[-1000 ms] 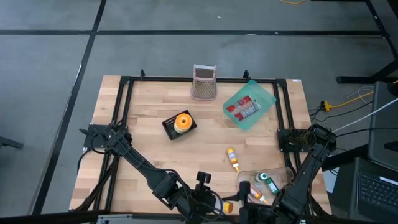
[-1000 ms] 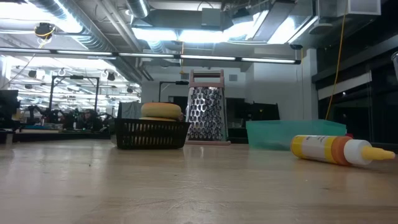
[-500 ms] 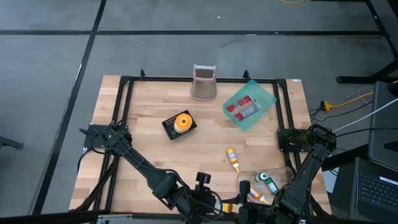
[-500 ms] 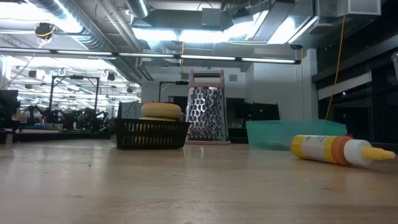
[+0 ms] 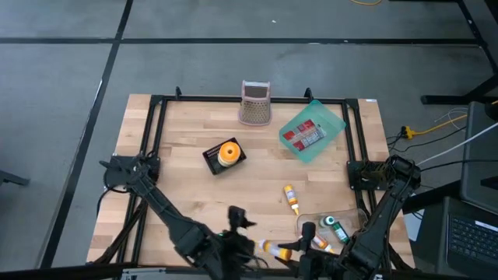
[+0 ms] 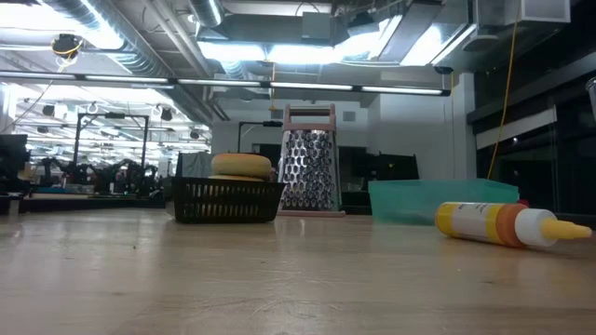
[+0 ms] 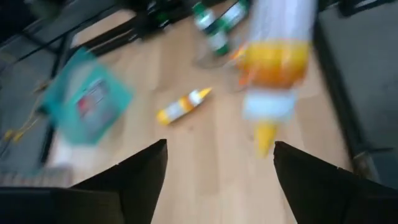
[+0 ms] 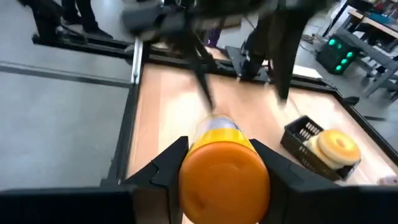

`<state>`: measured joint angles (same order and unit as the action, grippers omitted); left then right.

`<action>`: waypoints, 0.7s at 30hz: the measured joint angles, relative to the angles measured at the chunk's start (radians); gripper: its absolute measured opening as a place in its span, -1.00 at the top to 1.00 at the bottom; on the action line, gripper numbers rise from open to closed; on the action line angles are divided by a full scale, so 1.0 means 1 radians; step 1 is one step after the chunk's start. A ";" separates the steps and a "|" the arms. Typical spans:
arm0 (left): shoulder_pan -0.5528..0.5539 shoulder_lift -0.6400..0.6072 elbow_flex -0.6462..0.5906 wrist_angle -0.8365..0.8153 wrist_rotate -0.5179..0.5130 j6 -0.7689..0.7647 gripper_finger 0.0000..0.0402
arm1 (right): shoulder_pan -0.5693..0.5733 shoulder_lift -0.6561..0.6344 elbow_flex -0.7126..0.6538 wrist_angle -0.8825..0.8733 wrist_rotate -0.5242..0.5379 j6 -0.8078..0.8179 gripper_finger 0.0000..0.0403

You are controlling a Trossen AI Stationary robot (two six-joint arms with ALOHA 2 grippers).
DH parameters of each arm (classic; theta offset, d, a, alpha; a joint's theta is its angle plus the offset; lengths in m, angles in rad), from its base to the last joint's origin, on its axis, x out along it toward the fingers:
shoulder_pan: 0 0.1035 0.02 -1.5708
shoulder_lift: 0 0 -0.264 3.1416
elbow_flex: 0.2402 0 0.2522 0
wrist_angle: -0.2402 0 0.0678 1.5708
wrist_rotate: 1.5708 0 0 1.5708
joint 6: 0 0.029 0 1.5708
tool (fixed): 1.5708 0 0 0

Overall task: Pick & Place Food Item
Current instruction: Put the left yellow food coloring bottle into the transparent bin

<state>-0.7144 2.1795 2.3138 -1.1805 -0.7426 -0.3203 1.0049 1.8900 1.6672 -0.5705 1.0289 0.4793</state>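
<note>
The right gripper [image 8: 224, 163] is clamped around the orange base of a squeeze bottle [image 8: 222, 168], high above the worktop's near edge, near a clear tray [image 5: 352, 221] of small bottles by the near right corner; the left gripper [image 7: 217, 165] hangs beside it with fingers spread, holding nothing, that bottle's tip ahead of it. Farther in lie a second yellow bottle [image 5: 292, 198], a black basket [image 5: 212, 158] with a bun [image 5: 229, 152], a grater [image 5: 255, 103] at the far edge and a teal bag [image 5: 312, 131]
</note>
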 joint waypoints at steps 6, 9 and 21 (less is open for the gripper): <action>-0.061 -0.033 0.001 -0.191 -0.116 -0.255 -0.37 | 0.001 0.000 0.000 -0.206 0.013 0.199 0.33; -0.100 -0.032 0.000 -0.261 -0.146 -0.362 -0.33 | 0.000 0.000 0.000 -0.352 0.010 0.374 0.33; -0.201 -0.031 0.000 -0.305 -0.285 -0.532 -0.26 | 0.082 -0.006 0.001 -0.825 -0.313 0.967 0.32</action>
<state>-0.9153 2.1483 2.3142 -1.4857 -1.0275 -0.8520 1.0870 1.8837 1.6685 -1.3953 0.7161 1.4464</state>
